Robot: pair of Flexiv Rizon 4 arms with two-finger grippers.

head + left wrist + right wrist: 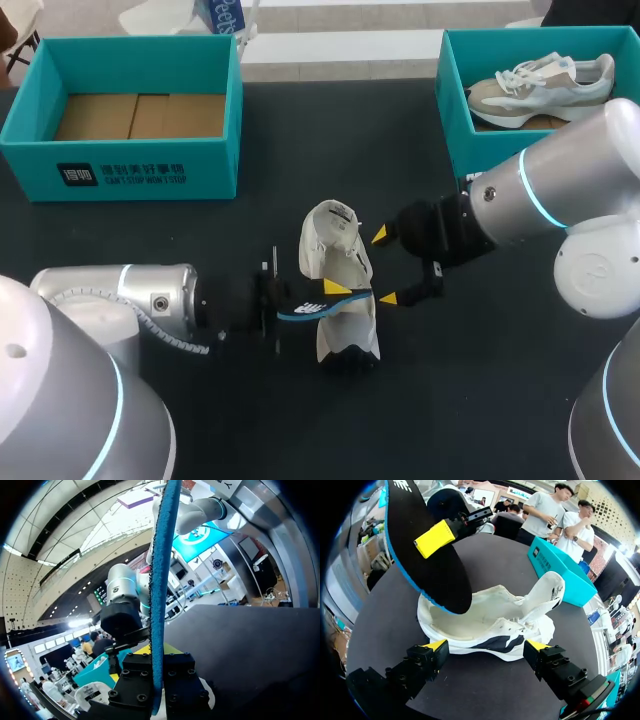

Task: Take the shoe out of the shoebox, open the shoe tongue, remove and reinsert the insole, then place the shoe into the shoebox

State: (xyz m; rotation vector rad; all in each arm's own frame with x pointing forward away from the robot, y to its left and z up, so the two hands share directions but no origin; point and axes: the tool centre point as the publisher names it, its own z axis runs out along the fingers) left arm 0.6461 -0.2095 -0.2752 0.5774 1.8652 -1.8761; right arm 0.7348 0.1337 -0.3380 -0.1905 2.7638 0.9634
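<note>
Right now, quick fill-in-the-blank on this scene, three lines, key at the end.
1. The left end effector grips a black foam insole whose rim is ____.
2. The right end effector sits at the white low-top sneaker on the table, fingers ____.
3. The beige-and-white sneaker lies in the teal cardboard shoebox on the robot's ____.
Missing words: blue; open; right.
</note>
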